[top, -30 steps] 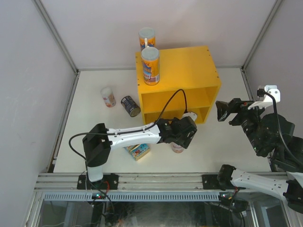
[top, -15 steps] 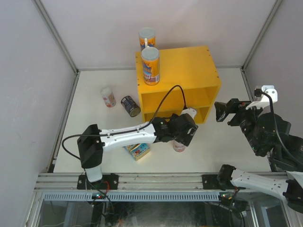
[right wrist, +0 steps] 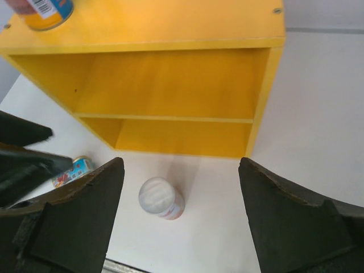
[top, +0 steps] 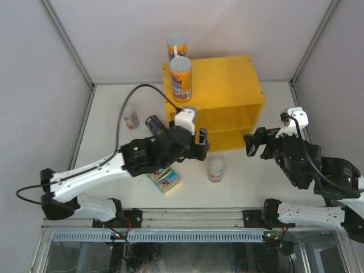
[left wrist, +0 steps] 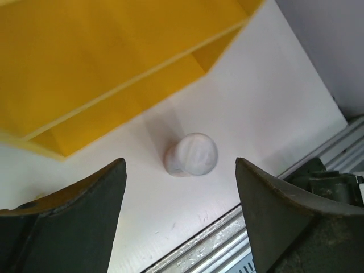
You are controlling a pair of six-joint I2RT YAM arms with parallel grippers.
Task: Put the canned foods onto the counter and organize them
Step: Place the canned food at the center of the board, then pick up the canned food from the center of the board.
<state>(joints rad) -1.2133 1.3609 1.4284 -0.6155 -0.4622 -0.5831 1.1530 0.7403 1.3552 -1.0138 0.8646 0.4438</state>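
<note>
Right, both arms are over the short white-pink tube (top: 216, 169). It stands upright, lid up, on the surface (top: 108, 148) just in front of the yellow box (top: 227, 79), off its lower opening and apart from the front edge.

Left hand (top: 202, 143) is spread and empty, up and to the left of the tube. Its wrist view looks down at a slant on the lid, which sits between the two fingers. Right hand (top: 254, 145) is also spread and empty, to the tube's right and a bit further off. So left is nearer and better lined up. With the long axis vertical, I judge a side pinch on the body is the way, dropping from above.

Around it:
- two flat tins on the surface under the left forearm, well left of the tube
- dark can (top: 154, 126) partly hidden behind the left arm
- second short tube (top: 130, 116) upright, far left
- tall tube (top: 181, 79) upright on the box top, at the front-left corner
- second tall tube (top: 176, 44) on the box top, at the back-left corner

I see two flat tins.

Nothing stands between the tube and the box openings. The risk I see is the two hands crowding each other if both go in. Can't tell if the tube clears the shelf height upright.
</note>
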